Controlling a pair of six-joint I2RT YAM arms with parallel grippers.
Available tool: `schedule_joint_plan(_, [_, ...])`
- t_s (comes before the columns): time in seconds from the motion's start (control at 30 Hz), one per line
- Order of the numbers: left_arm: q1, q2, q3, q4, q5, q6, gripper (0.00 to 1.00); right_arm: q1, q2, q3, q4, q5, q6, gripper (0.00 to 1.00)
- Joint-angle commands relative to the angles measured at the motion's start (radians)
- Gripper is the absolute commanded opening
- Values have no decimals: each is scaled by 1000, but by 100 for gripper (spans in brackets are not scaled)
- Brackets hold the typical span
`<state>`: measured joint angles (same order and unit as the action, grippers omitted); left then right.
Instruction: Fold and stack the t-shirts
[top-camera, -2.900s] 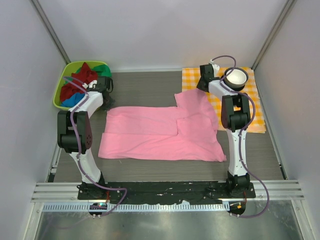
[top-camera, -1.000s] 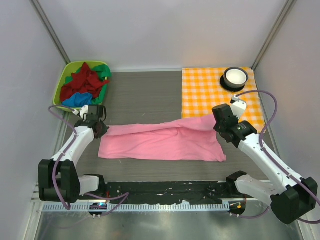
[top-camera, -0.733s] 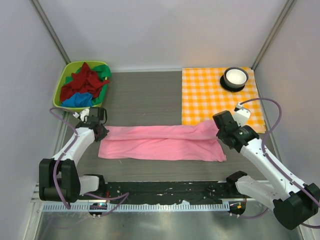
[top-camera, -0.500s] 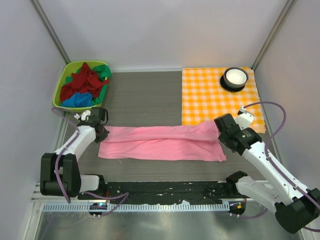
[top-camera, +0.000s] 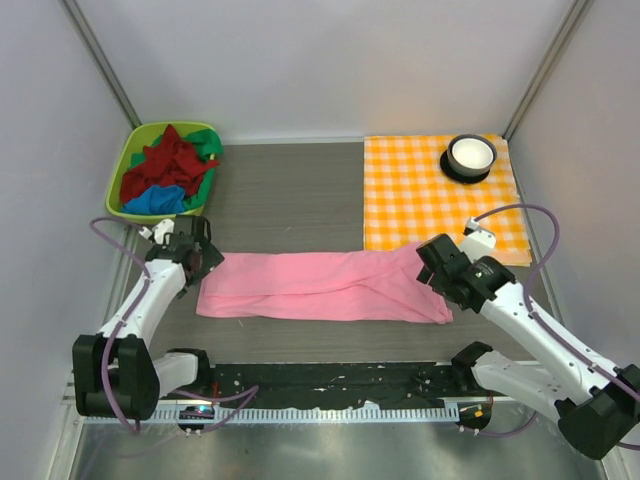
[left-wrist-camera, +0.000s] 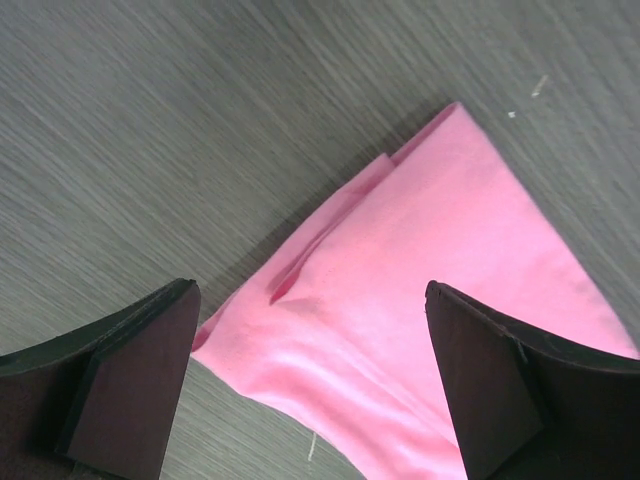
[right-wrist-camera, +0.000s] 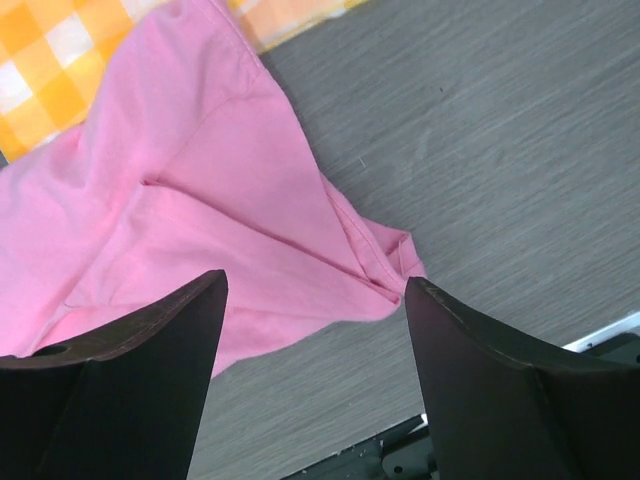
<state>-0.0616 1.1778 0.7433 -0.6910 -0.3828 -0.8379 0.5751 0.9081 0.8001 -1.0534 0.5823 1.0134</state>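
Note:
A light pink t-shirt (top-camera: 320, 287) lies folded into a long flat band across the front of the table. My left gripper (top-camera: 197, 259) hovers over its left end, jaws wide open and empty; the pink t-shirt's left corner (left-wrist-camera: 420, 260) lies flat beneath them. My right gripper (top-camera: 436, 268) stands over the band's right end, also open with nothing in it, and the pink t-shirt's hem (right-wrist-camera: 240, 230) lies loose on the table below. Dark red (top-camera: 165, 165), green (top-camera: 205, 140) and bright blue (top-camera: 155, 201) t-shirts sit bunched in the green bin (top-camera: 122, 172).
An orange-and-white checked cloth (top-camera: 420, 190) covers the back right of the table, with a white bowl on a dark coaster (top-camera: 470, 155) at its far end. Grey walls close in on both sides. A black base rail (top-camera: 330, 380) runs along the near edge.
Both grippers drew the shirt's far half toward the front, folding it into a band, then opened and let go. The pink cloth now rests flat.

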Motion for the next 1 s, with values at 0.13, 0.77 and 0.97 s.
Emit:
schedule_joint_plan(0.13, [-1, 74, 77, 70, 55, -47, 100, 6, 208, 53, 352, 34, -174, 77])
schedule_joint_plan(0.77, [-6, 207, 116, 151, 61, -76, 100, 6, 537, 27, 656, -121, -233, 39])
schedule_joint_plan(0.97, [-7, 206, 108, 153, 58, -73, 100, 8, 566, 22, 667, -144, -226, 40])
